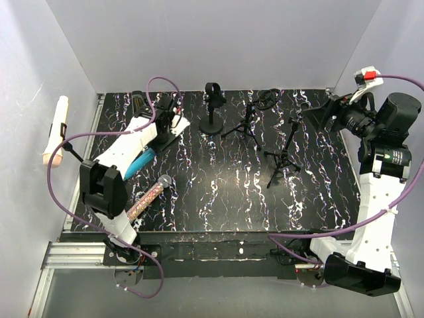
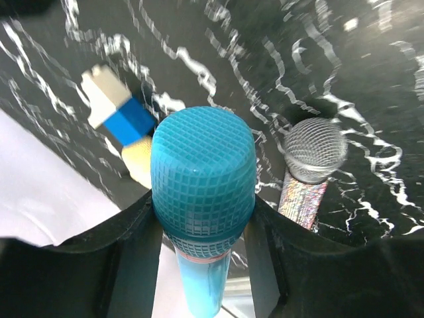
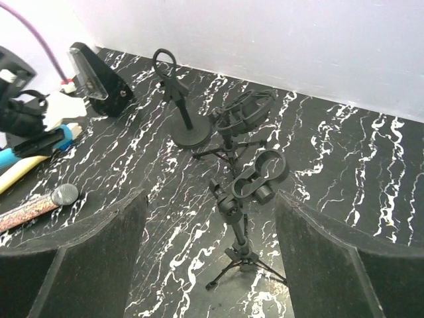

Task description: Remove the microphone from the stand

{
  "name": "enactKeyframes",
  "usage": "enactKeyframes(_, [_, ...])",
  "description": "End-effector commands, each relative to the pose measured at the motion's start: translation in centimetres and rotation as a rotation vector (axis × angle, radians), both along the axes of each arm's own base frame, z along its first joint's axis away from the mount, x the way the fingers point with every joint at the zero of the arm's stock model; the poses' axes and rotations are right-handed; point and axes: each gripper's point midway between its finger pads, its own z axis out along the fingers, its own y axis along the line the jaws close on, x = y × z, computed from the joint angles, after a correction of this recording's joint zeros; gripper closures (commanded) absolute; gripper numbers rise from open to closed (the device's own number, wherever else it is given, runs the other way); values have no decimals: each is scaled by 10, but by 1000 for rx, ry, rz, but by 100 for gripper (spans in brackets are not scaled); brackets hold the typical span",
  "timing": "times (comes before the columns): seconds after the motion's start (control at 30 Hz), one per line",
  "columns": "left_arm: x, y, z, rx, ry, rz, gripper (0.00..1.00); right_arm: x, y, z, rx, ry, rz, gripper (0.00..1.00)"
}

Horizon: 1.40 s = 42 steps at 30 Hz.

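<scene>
As you read the overhead view, your left arm [image 1: 132,142] reaches out at 10 o'clock over the surface [image 1: 318,199] with the blue microphone [image 1: 140,163] showing beneath it, off any stand. The glitter microphone [image 1: 151,192] lies flat at 5 o'clock from it, close by. Three stands sit toward 12 and 1 o'clock: the round-base stand [image 1: 213,114], the middle tripod [image 1: 246,126] and the right tripod [image 1: 283,158]. None carries a microphone. Your right arm [image 1: 377,192] hangs at 3 o'clock.

From the left wrist, your left tool [image 2: 202,205] is clenched on the blue microphone just under its mesh head, with its fingers [image 2: 126,245] pressing the body from either side. The glitter microphone's head sits at 3 o'clock of it, just beside it, down on the surface. A blurred white, blue and yellow microphone [image 2: 116,122] lies at 10 o'clock.

From the right wrist, your right tool [image 3: 209,212] is released, jaws wide with nothing between them, looking over the empty clips of the stands.

I judge the pull-off done and the set-down in hand. Your next move calls for lowering the blue microphone onto bare surface, apart from the two lying beside it. Let go only once it rests, since a round body may roll.
</scene>
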Motion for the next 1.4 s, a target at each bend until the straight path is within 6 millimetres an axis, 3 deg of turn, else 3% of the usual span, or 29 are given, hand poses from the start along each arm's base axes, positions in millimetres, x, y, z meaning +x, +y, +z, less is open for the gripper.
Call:
enactKeyframes(0.0, [-11,49,-23,120,43,245,100,-13,13,22,-29,-77,94,18])
enactKeyframes(0.17, [6,94,-66,64,95,483,100,-16,8,26,-69,-78,64,17])
enactKeyframes(0.27, [6,105,-91,31,144,525,100,-19,9,21,-51,-52,66,17])
enactKeyframes(0.57, [-22,102,-138,14,279,514,100,-17,7,13,-31,-22,46,18])
enactKeyframes(0.7, [-24,98,-142,-11,308,531,78,-18,7,8,-26,-4,47,18])
enactKeyframes(0.83, [-20,91,-129,-49,321,547,58,-17,6,3,-35,21,46,18])
enactKeyframes(1.0, [-21,79,-88,-125,321,529,33,-18,4,-10,-52,71,49,17])
enactKeyframes(1.13, [-17,73,-54,-177,279,487,32,-16,1,-26,-67,115,43,17])
enactKeyframes(1.27, [-5,38,-18,-366,216,399,32,-3,-10,-42,-79,166,-17,16])
enactKeyframes(1.37, [6,1,6,-505,131,282,33,10,-8,-45,-111,187,11,15])
